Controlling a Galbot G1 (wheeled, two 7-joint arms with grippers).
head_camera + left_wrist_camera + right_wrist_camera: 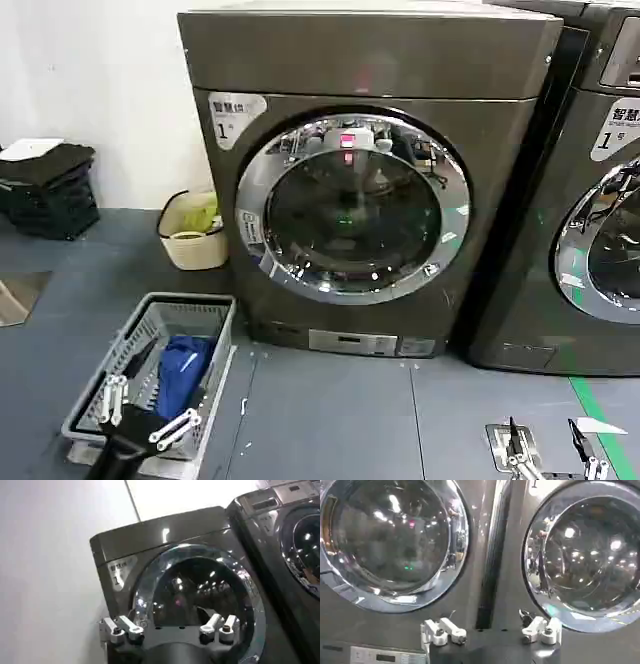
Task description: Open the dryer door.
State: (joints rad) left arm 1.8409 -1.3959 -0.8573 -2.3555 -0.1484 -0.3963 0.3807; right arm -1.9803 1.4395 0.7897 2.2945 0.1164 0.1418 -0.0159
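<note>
The dryer door sits shut. Both the left gripper and right gripper hang low, open and empty, so everything remains.

Grey tiled floor under me — the dryer stands on it beside a second machine. Left of them sit a cream bucket, a black crate and — nearer me — a grey basket.

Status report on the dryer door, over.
Left gripper open, low over laundry basket. Right gripper open, low. Dryer door shut, untouched. Approach unobstructed.
</note>
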